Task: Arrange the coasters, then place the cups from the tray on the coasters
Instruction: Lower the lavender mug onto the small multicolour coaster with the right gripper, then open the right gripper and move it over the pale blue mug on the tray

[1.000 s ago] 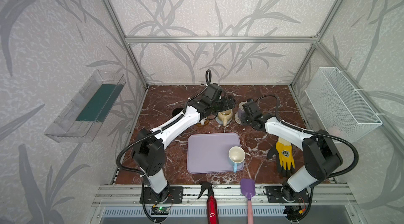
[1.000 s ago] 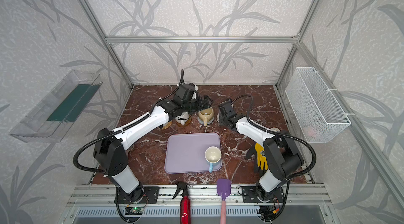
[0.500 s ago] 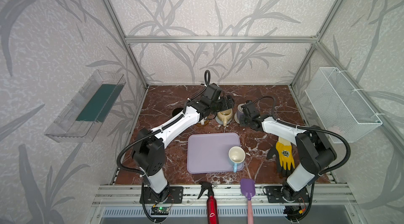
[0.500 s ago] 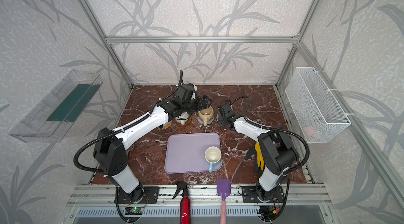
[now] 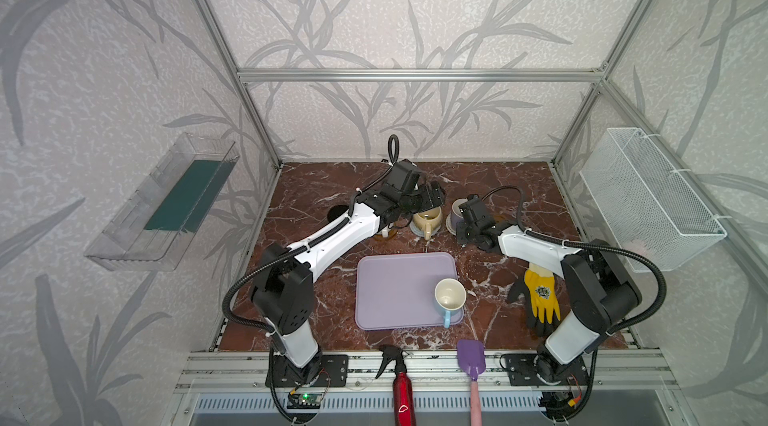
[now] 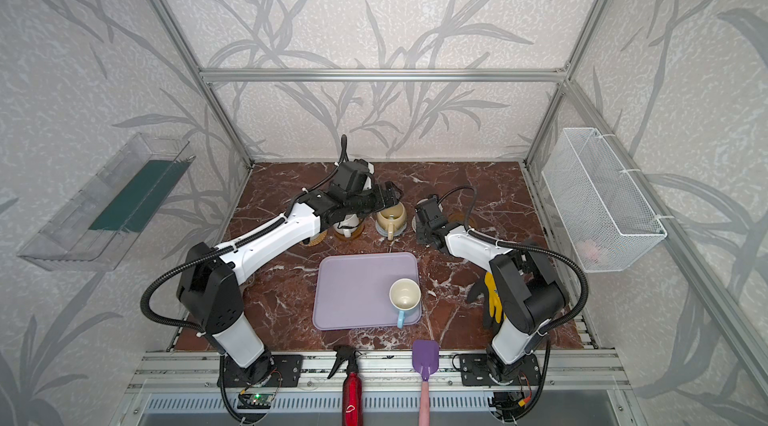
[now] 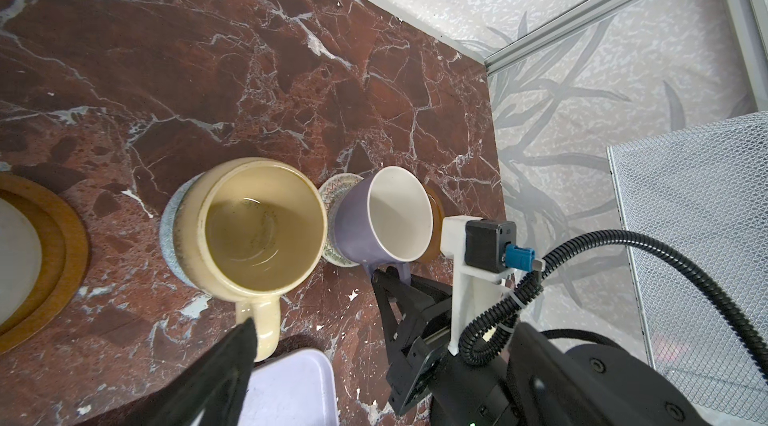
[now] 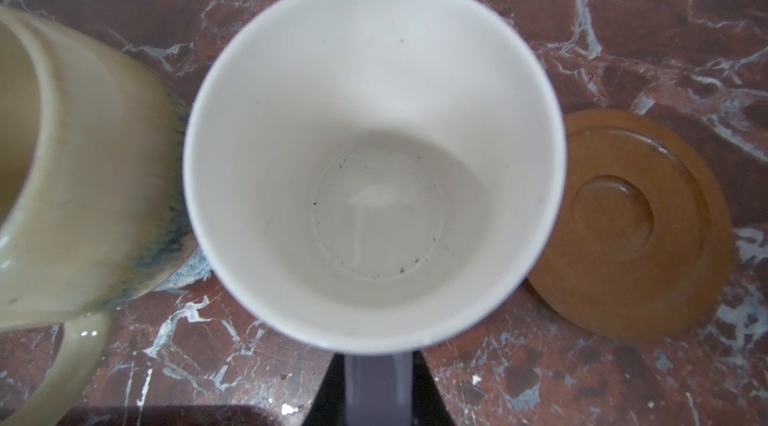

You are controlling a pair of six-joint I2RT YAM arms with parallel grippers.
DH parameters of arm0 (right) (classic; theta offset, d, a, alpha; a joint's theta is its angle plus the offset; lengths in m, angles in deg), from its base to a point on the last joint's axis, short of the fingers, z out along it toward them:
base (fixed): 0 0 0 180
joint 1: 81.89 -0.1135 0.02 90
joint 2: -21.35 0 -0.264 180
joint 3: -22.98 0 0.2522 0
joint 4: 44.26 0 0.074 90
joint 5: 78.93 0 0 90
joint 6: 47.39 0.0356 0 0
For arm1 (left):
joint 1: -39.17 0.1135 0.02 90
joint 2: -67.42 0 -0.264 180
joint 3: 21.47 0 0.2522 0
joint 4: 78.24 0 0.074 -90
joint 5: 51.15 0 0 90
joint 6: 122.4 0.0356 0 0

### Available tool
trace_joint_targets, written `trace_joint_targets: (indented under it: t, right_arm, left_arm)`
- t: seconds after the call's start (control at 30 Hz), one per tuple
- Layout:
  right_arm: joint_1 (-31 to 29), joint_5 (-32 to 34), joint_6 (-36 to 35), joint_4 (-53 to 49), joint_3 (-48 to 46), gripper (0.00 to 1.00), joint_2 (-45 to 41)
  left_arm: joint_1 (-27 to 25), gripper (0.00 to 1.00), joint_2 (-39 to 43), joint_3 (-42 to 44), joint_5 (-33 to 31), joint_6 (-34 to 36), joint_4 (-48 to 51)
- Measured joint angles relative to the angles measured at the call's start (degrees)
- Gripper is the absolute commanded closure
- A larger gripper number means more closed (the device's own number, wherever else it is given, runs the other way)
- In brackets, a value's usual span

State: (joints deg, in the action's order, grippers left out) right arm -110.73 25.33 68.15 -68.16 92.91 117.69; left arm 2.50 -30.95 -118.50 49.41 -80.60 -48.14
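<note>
My right gripper (image 8: 378,365) is shut on the handle of the lavender cup (image 8: 374,153) (image 5: 459,207). The cup stands over the cream spiral coaster (image 7: 336,191). Just beside it lies a bare amber coaster (image 8: 631,232). The cream-yellow cup (image 7: 257,224) (image 5: 427,220) sits on the grey-blue coaster (image 7: 170,228). My left gripper (image 5: 432,196) hovers open above that cup, holding nothing, and one finger (image 7: 237,353) shows near its handle. A speckled white cup (image 6: 347,224) stands on the other amber coaster (image 7: 62,236). The light blue cup (image 5: 449,299) is alone on the tray (image 5: 395,291).
A black cup (image 5: 337,211) stands at the far left of the row. A yellow-and-black glove (image 5: 540,299) lies right of the tray. A red spray bottle (image 5: 401,382) and purple spatula (image 5: 471,357) sit at the front rail. A wire basket (image 5: 648,199) hangs on the right wall.
The right arm has lowered slightly with the lavender cup in its gripper. The left arm has hardly moved.
</note>
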Motion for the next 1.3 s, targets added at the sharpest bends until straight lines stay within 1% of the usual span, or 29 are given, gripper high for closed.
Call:
trace_joint_targets:
  t: [0.17, 0.3, 0.47, 0.5, 0.53, 0.57, 0.6, 0.8, 1.0, 1.13, 1.3]
  right_arm:
    - [-0.1, -0.9, 0.0, -2.3, 0.0, 0.66, 0.1]
    - [-0.1, -1.4, 0.1, -2.9, 0.0, 0.48, 0.1]
    - [-0.2, -1.7, 0.1, -4.3, 0.3, 0.36, -0.2]
    - [-0.2, -1.7, 0.1, -4.6, 0.3, 0.31, -0.6]
    - [-0.3, -1.8, 0.0, -4.9, 0.3, 0.10, -1.3]
    - [-0.3, -2.0, 0.0, -5.1, 0.3, 0.08, -2.2]
    - [-0.3, -2.2, -0.2, -5.3, 0.3, 0.01, -3.1]
    - [-0.3, -2.3, -2.6, -8.8, 0.7, 0.01, -10.6]
    - [-0.2, -2.3, -6.0, -10.4, 0.7, 0.01, -21.9]
    - [0.4, -5.5, -7.5, -11.7, -0.5, 0.01, -29.6]
    - [0.3, -10.9, -7.6, -17.6, -0.9, 0.01, -35.0]
  left_arm:
    - [0.0, 0.03, 0.0, 1.0, 0.0, -0.4, -0.5]
    - [0.0, 0.02, 0.0, 1.0, 0.0, -0.5, -0.7]
    - [0.0, 0.01, 0.2, 1.1, 0.0, -0.5, -0.9]
    - [0.0, 0.01, 0.4, 1.2, -0.2, -0.5, -0.9]
    - [0.0, 0.01, 0.7, 1.4, -0.5, -0.5, -0.8]
    - [0.0, 0.01, 1.1, 1.7, -0.9, -0.5, -0.7]
    - [0.0, 0.01, 1.6, 2.0, -1.2, -0.5, -0.5]
    - [0.0, 0.01, 5.7, 3.5, -1.3, -0.5, -0.7]
    - [0.0, 0.01, 9.6, 5.9, -0.4, -0.2, -0.5]
    - [0.0, 0.01, 12.6, 9.2, 0.6, 1.2, 0.9]
    - [0.0, 0.01, 17.2, 15.1, 2.5, 2.7, 3.5]
